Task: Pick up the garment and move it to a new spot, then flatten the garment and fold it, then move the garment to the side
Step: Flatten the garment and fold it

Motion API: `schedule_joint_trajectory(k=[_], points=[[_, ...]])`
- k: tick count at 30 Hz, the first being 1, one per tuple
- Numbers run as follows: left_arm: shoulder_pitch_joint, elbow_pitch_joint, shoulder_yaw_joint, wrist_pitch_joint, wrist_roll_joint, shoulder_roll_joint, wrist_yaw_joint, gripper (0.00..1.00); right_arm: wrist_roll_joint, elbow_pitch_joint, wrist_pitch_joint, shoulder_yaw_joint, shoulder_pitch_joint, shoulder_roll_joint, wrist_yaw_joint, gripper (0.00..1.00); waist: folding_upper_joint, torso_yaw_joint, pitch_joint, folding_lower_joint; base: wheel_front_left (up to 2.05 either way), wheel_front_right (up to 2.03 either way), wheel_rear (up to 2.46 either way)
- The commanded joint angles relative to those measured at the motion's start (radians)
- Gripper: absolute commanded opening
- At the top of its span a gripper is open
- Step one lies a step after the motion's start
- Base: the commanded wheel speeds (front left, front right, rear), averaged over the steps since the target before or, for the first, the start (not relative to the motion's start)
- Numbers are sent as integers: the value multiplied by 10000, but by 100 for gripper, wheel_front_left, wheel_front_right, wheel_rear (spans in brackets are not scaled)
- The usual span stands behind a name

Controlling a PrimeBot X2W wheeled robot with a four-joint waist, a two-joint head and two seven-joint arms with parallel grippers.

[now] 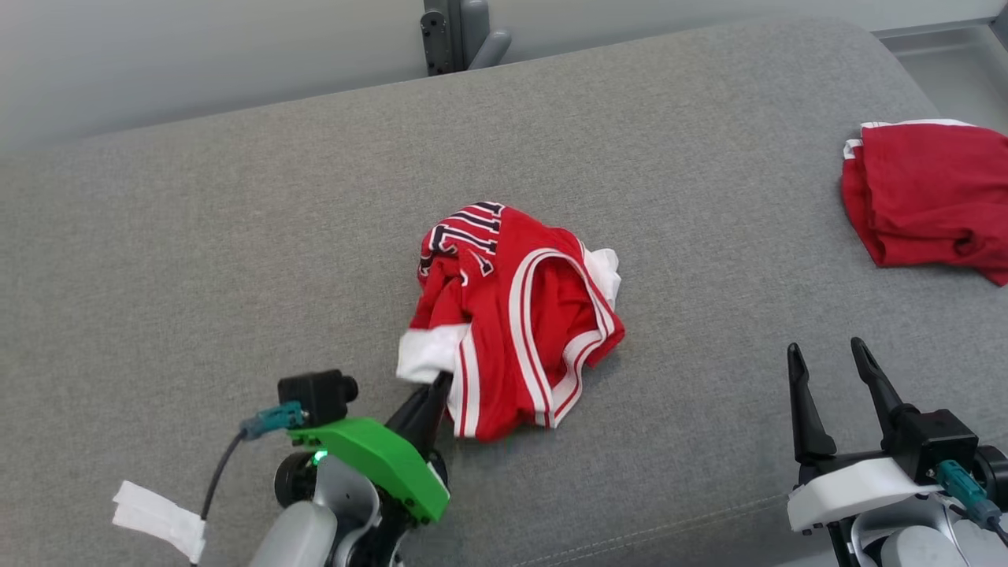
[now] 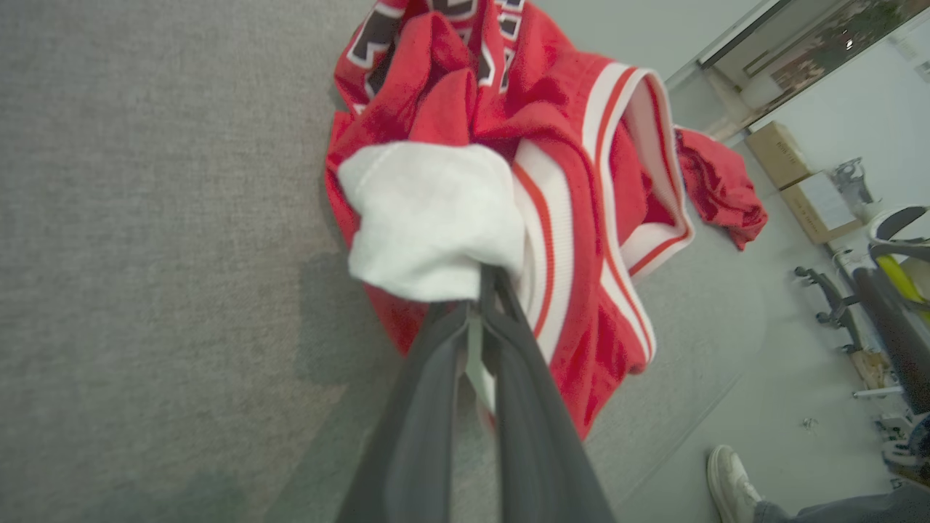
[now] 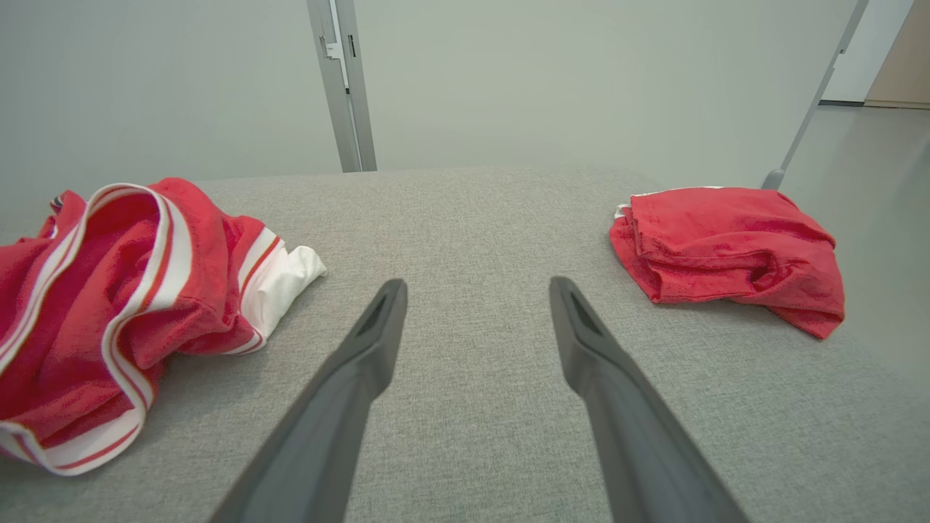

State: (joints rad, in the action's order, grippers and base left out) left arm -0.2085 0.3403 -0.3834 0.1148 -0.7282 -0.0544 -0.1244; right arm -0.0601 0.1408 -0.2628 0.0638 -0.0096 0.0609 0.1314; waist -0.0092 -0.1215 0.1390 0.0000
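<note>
Left gripper (image 1: pixel 439 386) pinches the white hem at the near-left edge of the crumpled red garment (image 1: pixel 524 307), which lies mid-cushion (image 1: pixel 197 276), ahead and to its right. Right gripper (image 1: pixel 824 350), spread and empty, sits well apart, so the left arm is nearer.

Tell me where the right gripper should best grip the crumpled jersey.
Probably the white flap on the side of the jersey nearest the right gripper, coming low from that side. It sticks out free at the edge, while the left gripper pinches the other white corner.
</note>
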Motion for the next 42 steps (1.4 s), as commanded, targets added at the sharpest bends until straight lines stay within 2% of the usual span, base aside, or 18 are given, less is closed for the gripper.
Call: schedule_joint_trajectory(k=[1, 4, 8, 11, 12, 14, 15, 19, 24, 27, 30, 34, 39, 42], points=[[23, -661, 181, 222, -502, -27, 40, 0, -71, 12, -31, -5, 12, -17, -15, 100, 92, 118, -26, 0, 0, 0, 0], [-129, -2508, 469, 798, -1484, 1, 488, 0, -152, 25, -31, -73, -40, -45, -15, 100, 92, 227, -43, 0, 0, 0, 0], [-737, -4618, 650, 1394, -2394, 16, 1425, 0, -270, 80, -31, -169, -145, -71, -15, 100, 92, 349, -30, 0, 0, 0, 0], [-1570, -5362, 819, 1475, -2659, 22, 2233, 0, -348, 138, -31, -240, -212, -89, -15, 100, 92, 368, -18, 0, 0, 0, 0], [-1971, -5421, 873, 1412, -2380, 19, 2455, 0, -390, 167, -33, -274, -233, -93, -15, 100, 92, 356, -20, 0, 0, 0, 0], [-2677, -5265, 1028, 1289, -2224, 18, 2840, 0, -557, 229, -33, -366, -297, -96, -15, 100, 92, 307, -28, 0, 0, 0, 0], [-2677, -5265, 1028, 1289, -2224, 18, 2840, 0, -557, 229, -33, -366, -297, -96, -15, 100, 92, 307, -28, 0, 0, 0, 0], [-4254, -4416, 1252, 722, -1739, 23, 3330, 0, -811, 317, -33, -518, -381, -96, -15, 100, 92, 133, -36, 0, 0, 0, 0], [-5767, -2873, 1481, -453, -945, 15, 3638, 0, -872, 377, -33, -491, -404, -98, -15, 100, 92, -177, -73, 0, 0, 0, 0], [-6179, -2039, 1226, -1258, -594, 26, 3783, 0, -808, 409, -31, -437, -438, -98, -15, 100, 92, -338, -42, 0, 0, 0, 0], [-6023, -1290, 478, -2071, -801, 26, 3908, 0, -815, 426, -31, -525, -555, -99, -15, 100, 92, -511, 90, 0, 0, 0, 0], [-5429, -179, -1176, -2944, -1459, 18, 4017, 0, -879, 432, -32, -742, -762, -101, -15, 100, 92, -766, 465, 0, 0, 0, 0], [-5090, 956, -3485, -3402, -2065, 14, 3828, 0, -906, 475, -31, -856, -1101, -98, -15, 100, 92, -1083, 1099, 0, 0, 0, 0], [-5099, 1403, -4627, -3523, -2522, 5, 3563, 0, -955, 530, -31, -903, -1270, -100, -15, 100, 92, -1272, 1414, 0, 0, 0, 0]])
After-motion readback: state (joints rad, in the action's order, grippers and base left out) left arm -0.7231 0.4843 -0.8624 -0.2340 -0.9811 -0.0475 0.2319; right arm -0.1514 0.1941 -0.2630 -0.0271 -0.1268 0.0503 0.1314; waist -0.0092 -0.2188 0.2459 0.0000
